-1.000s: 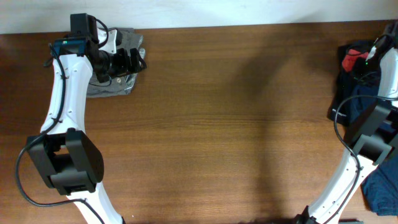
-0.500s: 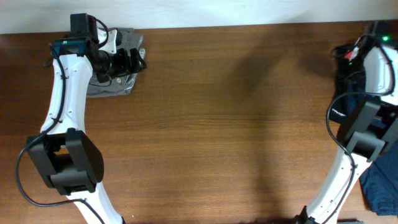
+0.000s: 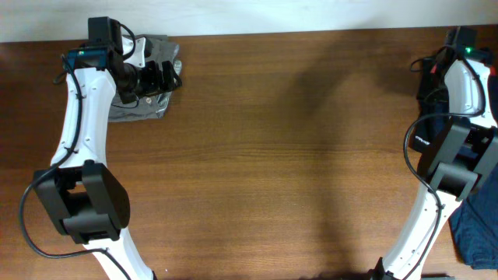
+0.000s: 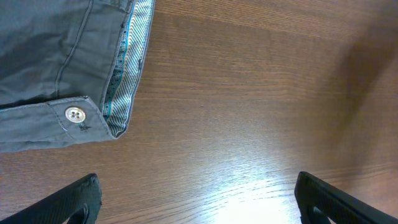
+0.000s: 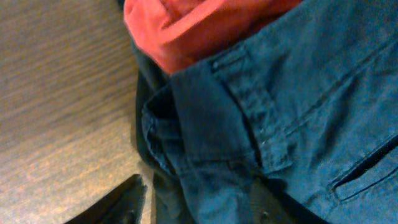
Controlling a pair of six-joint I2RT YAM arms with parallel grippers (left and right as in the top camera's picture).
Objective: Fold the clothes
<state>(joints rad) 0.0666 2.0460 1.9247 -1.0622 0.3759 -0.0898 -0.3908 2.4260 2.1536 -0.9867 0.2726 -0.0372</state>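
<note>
The left fingers point(image 4: 78, 196) are spread wide above the bare desk point(image 4: 249, 93) and hold nothing. The olive-grey trousers point(image 4: 43, 56), button point(image 4: 74, 114) showing, lie folded just beyond them, at the overhead view's upper left. The right fingers point(image 5: 121, 202) stand apart at the waistband of the navy garment point(image 5: 292, 112), below the red top point(image 5: 186, 25), in the pile at the right edge. The step in hand looks like picking up the next piece. The next move calls for closing on the waistband and drawing it onto open desk.

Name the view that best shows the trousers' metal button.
Left wrist: the small round metal button sits close up on the olive-grey fabric trousers. Overhead shows the trousers but the button only as a small pale dot; right wrist shows neither.
</note>
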